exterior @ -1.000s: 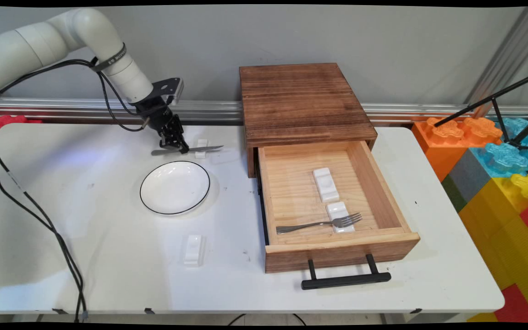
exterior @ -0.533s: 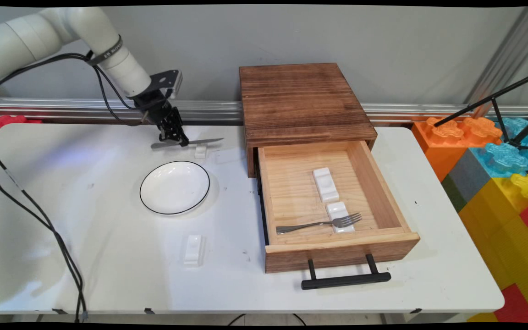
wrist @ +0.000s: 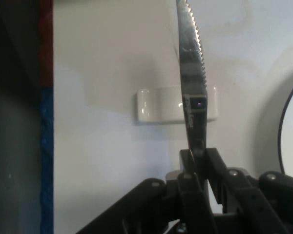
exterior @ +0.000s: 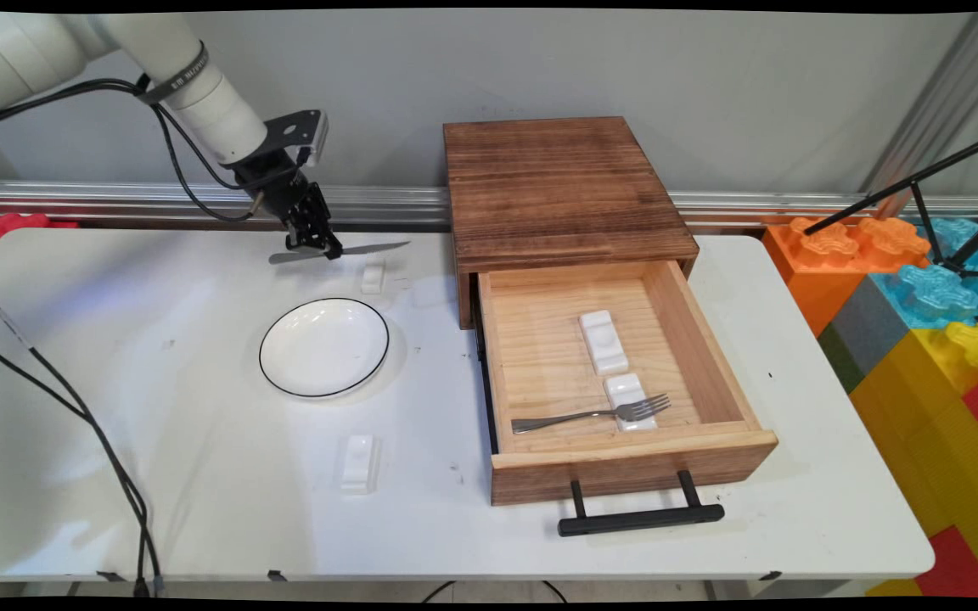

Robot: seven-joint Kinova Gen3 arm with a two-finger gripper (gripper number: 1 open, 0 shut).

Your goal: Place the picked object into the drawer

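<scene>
white table (exterior: 200, 475) under the arm; the gripper (exterior: 317, 246) is clamped on a knife (exterior: 345, 251), now lifted clear of the small white rest (exterior: 372, 276) it lay on a second ago; seemingly level; plate (exterior: 324, 346) nearby.

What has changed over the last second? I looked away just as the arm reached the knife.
The gripper, shut on the knife, has risen and lifted it clear of the white rest, where it lay a second ago. The rest stayed on the table. The plate, the open drawer and the fork in it have not moved.
</scene>
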